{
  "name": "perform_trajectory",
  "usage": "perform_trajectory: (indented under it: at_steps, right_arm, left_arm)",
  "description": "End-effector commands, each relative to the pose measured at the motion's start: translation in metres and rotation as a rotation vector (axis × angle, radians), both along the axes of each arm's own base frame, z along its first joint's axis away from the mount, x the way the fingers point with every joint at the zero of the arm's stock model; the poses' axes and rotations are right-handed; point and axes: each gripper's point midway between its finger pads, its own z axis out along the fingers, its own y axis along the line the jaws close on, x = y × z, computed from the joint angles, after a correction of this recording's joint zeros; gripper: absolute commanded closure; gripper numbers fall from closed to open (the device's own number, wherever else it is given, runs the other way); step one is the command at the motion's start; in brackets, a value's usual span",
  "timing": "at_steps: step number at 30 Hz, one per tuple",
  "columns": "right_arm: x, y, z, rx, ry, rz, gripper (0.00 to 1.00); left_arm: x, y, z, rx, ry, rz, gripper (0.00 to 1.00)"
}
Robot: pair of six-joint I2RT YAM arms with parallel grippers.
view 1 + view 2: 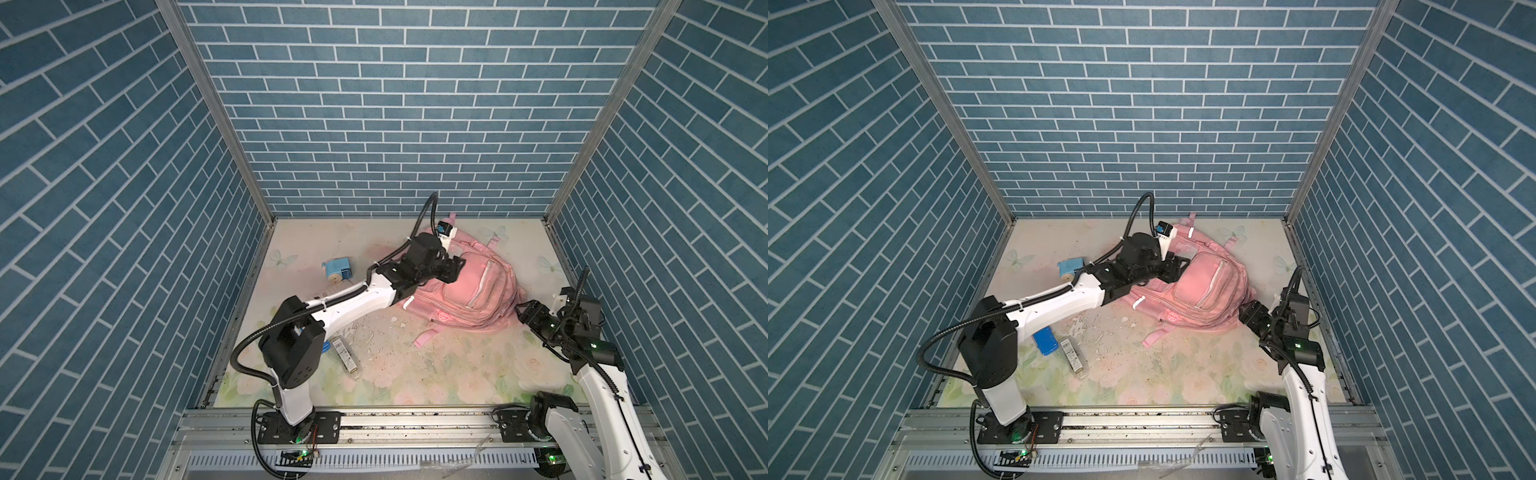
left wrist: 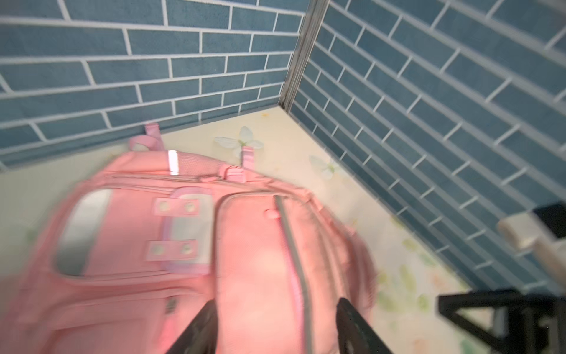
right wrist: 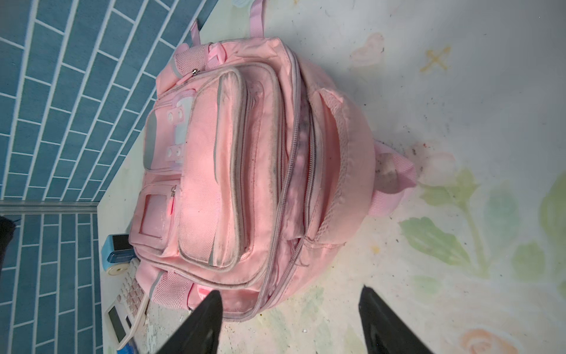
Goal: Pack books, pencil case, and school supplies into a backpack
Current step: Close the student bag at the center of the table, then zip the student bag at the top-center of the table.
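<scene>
Backpack [image 1: 461,291] lies front-up, tabletop's far-right quarter, main zip gaping on side facing right gripper [image 3: 291,291]. That gripper spread, empty, likely placed to hold mouth wide. Left gripper [image 2: 277,302] jaws apart over front pocket, empty. Sharpener [image 1: 337,272] unpacked, near left edge.

The backpack [image 3: 232,171] is pale pink with silver-grey strips and dark smudges along its zips. Under it the table cover [image 1: 457,374] is cream, printed with pink roses, green leaves and white butterflies. Beside the backpack, the pencil sharpener [image 1: 337,270] is light blue, the calculator [image 3: 128,302] white with pink keys. Behind it, the walls [image 1: 395,104] show blue bricks, white joints.
</scene>
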Motion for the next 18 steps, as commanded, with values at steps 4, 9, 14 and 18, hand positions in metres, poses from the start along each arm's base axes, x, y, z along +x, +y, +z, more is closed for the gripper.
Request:
perform_trajectory:
  at_steps: [4, 9, 14, 18]
  right_arm:
    - [-0.007, 0.028, -0.031, 0.123, 0.067, 0.046, 0.33]
    - [0.0, 0.047, -0.047, 0.134, 0.092, 0.086, 0.33]
    - [0.005, 0.051, -0.058, 0.137, 0.116, 0.098, 0.33]
    - [0.009, 0.053, -0.067, 0.137, 0.128, 0.108, 0.33]
  left_arm:
    - [-0.045, 0.056, -0.071, 0.493, -0.253, -0.422, 0.42]
    - [-0.064, 0.076, -0.099, 0.642, -0.434, -0.577, 0.41]
    - [-0.068, 0.078, -0.119, 0.683, -0.53, -0.615, 0.41]
    - [-0.074, 0.071, -0.133, 0.726, -0.598, -0.62, 0.34]
